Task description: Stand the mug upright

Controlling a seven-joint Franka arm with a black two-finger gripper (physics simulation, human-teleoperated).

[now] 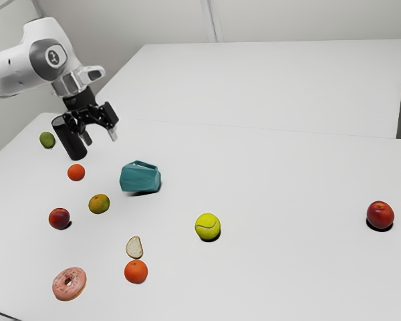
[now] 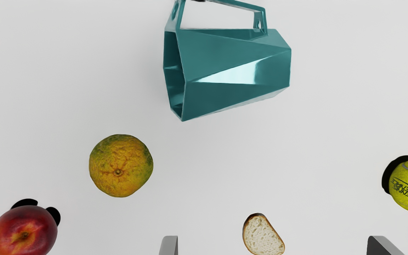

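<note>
Mug [image 1: 140, 177] lies on its side on the table [image 1: 287, 281], its mouth facing the exterior view's left and its base the other way; in the wrist view the handle [image 2: 260, 22] sticks out on the side away from the slice of bread [image 2: 263, 234]. So the task's goal is not met as things lie. The gripper [image 1: 100, 136] is up above the table, on the exterior view's left of the mug, its two fingers spread wide with nothing held between them. I judge the step in hand to be getting to the mug and lining up a grasp. The next move should carry the open gripper over the mug and then down. The fingers are spaced roughly along the mug's length, so a grip across its body would call for about a quarter turn of the hand. Once it is gripped, the mug would need a small lift, a tilt that brings the mouth up and the base under, and a gentle lowering before release. Its smooth, tapering facets could slide in the grip, and the handle could get in a finger's way. The green-orange mandarin [image 2: 120, 165] sits near the mouth end and needs to be kept clear of. In the exterior view the gripper overlaps the black can [image 1: 69, 138]; whether they touch I cannot tell, so moving off with care seems wise.
</note>
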